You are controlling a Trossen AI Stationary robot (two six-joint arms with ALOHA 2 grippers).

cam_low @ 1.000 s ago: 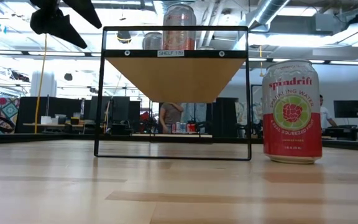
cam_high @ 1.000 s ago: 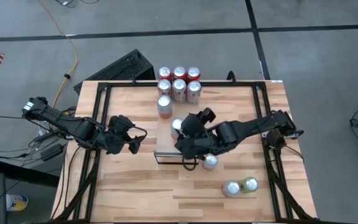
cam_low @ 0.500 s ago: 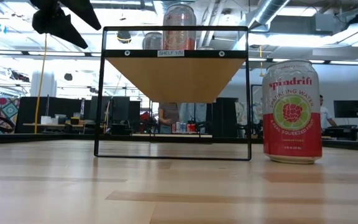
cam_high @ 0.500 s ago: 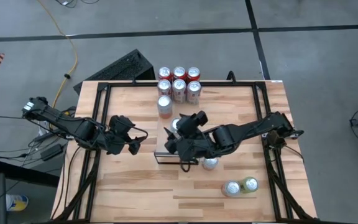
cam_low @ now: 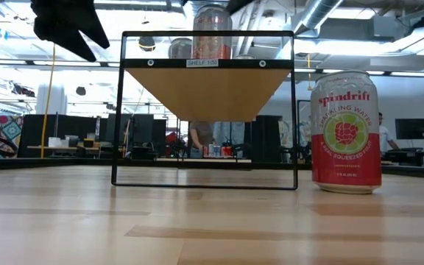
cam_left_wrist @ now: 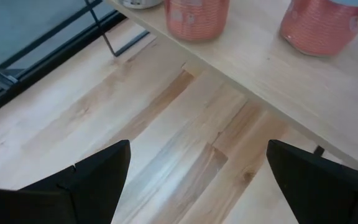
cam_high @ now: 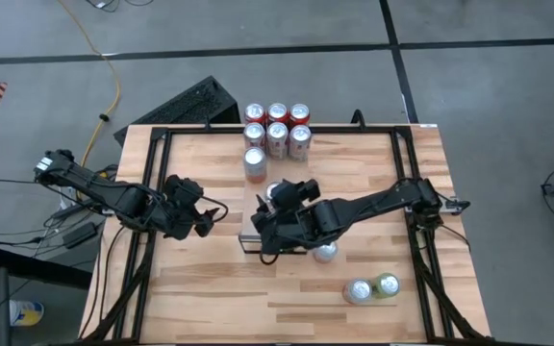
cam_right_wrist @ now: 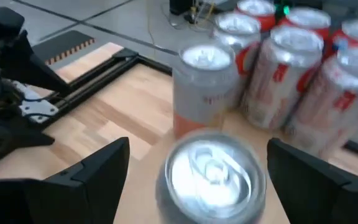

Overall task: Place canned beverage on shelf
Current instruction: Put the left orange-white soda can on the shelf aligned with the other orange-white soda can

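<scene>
Two dark arms reach over the wooden bench [cam_high: 200, 288], where the shelf [cam_low: 203, 88] stands mid-bench with a pale red canned beverage [cam_low: 212, 32] upright on its top. Over it the right tool [cam_right_wrist: 197, 180] hangs with fingers spread wide on either side of that can, not touching it, while the left tool [cam_left_wrist: 194, 180] waits near the shelf's left end, fingers also parted and empty. Six red and silver cans [cam_high: 277, 124] cluster at the far edge, a Spindrift can [cam_low: 345, 132] stands just beside the shelf, and two more cans [cam_high: 372, 287] sit nearer the front.
</scene>
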